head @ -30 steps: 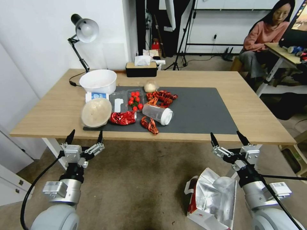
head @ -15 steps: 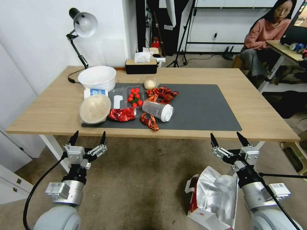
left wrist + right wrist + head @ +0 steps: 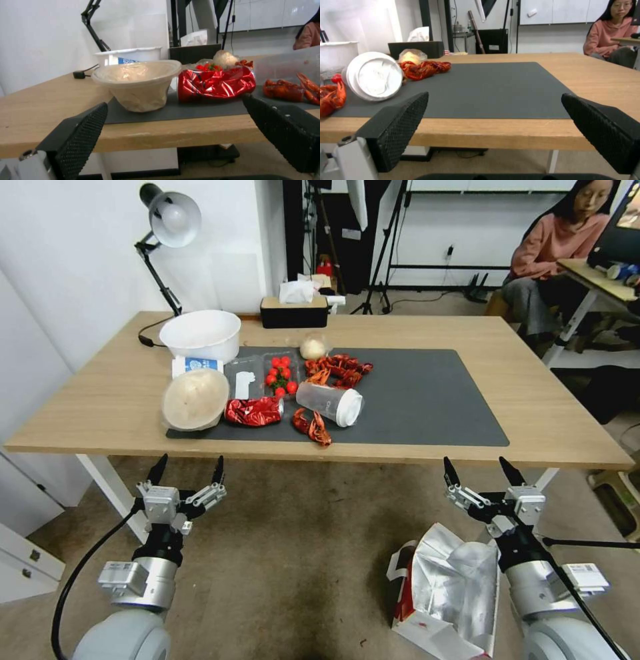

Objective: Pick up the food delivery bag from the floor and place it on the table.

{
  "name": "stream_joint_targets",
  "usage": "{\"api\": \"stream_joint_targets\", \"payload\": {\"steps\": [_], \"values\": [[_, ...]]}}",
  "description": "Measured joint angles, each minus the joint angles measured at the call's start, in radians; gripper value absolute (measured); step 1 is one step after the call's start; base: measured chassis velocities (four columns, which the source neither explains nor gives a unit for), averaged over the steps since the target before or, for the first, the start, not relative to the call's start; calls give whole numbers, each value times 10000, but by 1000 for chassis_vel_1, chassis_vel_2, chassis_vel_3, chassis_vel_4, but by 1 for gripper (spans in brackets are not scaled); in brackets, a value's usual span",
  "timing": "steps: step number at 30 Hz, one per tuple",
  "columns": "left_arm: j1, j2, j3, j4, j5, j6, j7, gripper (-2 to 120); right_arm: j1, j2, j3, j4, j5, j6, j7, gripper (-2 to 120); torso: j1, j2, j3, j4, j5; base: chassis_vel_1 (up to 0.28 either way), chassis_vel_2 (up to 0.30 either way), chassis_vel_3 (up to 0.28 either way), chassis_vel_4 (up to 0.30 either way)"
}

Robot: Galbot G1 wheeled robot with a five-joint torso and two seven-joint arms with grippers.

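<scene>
Right claw (image 3: 495, 112) gapes wide before the table (image 3: 526, 136).

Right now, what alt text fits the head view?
A white, red-sided, foil-lined food delivery bag lies on the stained beige carpet floor beside the open right gripper; the open left gripper hovers before the cluttered light-wood table.

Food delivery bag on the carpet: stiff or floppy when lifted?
Likely floppy: the food delivery bag lies open on the floor, its foil lining crumpled. Probably light, since it stands open and looks empty. Its loop handle droops, so lifting there may let the body swing.
</scene>
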State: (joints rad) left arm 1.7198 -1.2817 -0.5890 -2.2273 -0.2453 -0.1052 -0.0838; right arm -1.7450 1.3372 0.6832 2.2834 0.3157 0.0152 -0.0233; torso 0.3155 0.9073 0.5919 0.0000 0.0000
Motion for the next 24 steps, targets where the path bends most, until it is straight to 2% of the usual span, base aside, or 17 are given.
{"api": "stream_joint_targets", "payload": {"steps": [24], "values": [[-24,-1,12,205,10,-76,-25,100,56,59,-33,-44,240,-99,-22,100,-468,-1099,-633,1,0,0,0,0,0]]}}
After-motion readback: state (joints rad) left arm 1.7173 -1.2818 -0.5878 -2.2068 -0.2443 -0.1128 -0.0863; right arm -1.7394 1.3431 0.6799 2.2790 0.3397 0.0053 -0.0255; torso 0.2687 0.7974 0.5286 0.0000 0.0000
